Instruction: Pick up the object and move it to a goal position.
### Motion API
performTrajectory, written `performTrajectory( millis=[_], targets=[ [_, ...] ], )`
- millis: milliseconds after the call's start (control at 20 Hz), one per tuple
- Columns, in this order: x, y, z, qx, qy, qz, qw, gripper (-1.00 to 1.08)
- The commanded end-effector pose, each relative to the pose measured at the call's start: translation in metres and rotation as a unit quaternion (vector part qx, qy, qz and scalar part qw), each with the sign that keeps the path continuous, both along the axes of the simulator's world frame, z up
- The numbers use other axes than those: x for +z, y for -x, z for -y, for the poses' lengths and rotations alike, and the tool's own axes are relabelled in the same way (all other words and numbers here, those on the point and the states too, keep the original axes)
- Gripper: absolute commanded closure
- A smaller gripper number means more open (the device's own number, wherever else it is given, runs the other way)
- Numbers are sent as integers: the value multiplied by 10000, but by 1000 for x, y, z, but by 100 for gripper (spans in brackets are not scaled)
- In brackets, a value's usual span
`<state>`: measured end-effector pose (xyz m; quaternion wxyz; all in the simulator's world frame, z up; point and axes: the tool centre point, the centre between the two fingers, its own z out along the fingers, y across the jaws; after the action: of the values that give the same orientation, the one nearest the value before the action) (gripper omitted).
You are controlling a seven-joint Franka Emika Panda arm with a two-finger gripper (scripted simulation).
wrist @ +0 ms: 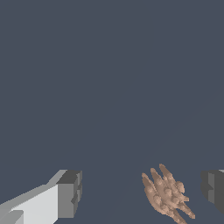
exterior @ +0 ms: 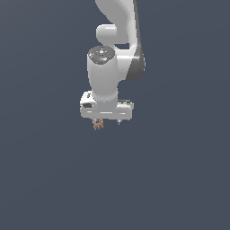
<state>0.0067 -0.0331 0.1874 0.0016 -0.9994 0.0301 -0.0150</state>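
Basically tiny orange-brown spiky obj (wrist: pixel 166 194), bumpy, sits btwn spread jaws (wrist: pixel 142 192), touching neither.

— How does the arm (exterior: pixel 117 27) stand?
— It comes down from above, the wrist pointing straight down, the white gripper bar (exterior: pixel 107 108) level.
— And the gripper (exterior: pixel 108 122)?
— Spread wide. In the wrist view its two dark fingertips (wrist: pixel 70 192) sit well apart, touching nothing.

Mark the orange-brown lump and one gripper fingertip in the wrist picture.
orange-brown spiky lump (wrist: pixel 166 194), wrist view, middle of its body.
gripper fingertip (wrist: pixel 70 194), wrist view, dark pad face.
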Motion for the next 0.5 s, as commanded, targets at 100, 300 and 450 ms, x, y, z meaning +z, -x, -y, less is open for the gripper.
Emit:
performTrajectory(
  millis=[100,300,450],
  targets=[
    [2,0,4,-53,-11,-4,10000,-92],
    [-1,2,5,11,-6,-5,10000,-92],
    [-4,5,8,103,-2,-11,9999,-92]
  ],
)
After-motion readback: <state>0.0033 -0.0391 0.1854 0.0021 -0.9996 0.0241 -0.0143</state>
